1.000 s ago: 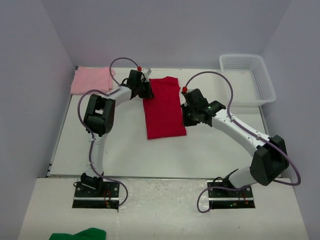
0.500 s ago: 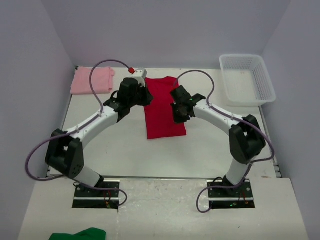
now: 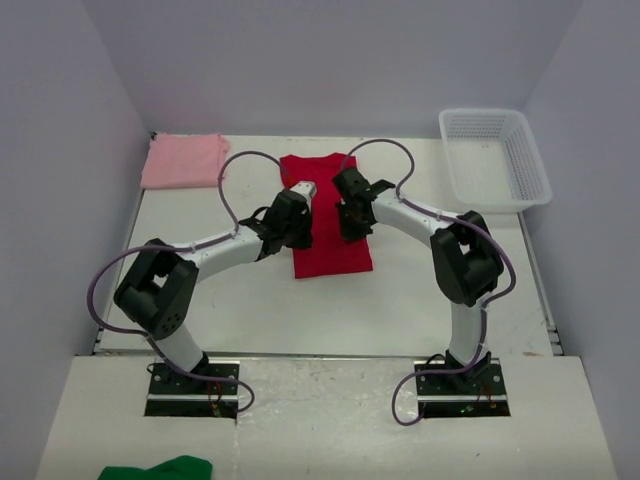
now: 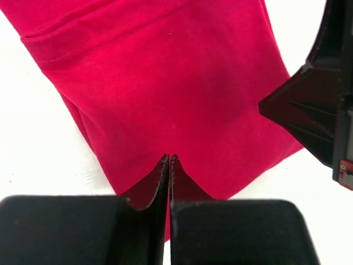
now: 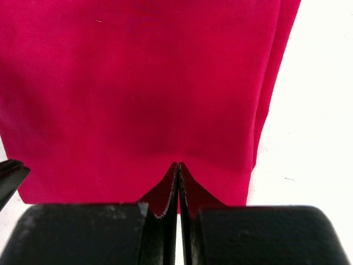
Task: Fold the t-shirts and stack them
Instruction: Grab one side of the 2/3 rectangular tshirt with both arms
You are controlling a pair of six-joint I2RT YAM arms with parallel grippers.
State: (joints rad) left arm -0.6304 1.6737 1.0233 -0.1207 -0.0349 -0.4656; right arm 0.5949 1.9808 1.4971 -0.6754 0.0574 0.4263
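White table carries the scene, both arms reaching across it from the near edge. Seen from above, the red t-shirt lies flat near the middle as a long strip running away from the arm bases. The two wrists cover its central part, and in both wrist views the frame cuts it off.

The white mesh basket sits at the far right corner. The pink t-shirt, folded to a rectangle, lies at the far left corner, well apart from the red one. A green cloth is cut off by the bottom edge.

The left gripper has its fingers pressed together, their tips over the red t-shirt just inside one edge, with the right arm's black housing close by. The right gripper is likewise pressed tight, its tips over the same shirt, whose folded right edge lies just beside them. Whether either pair of tips touches the cloth cannot be made out.
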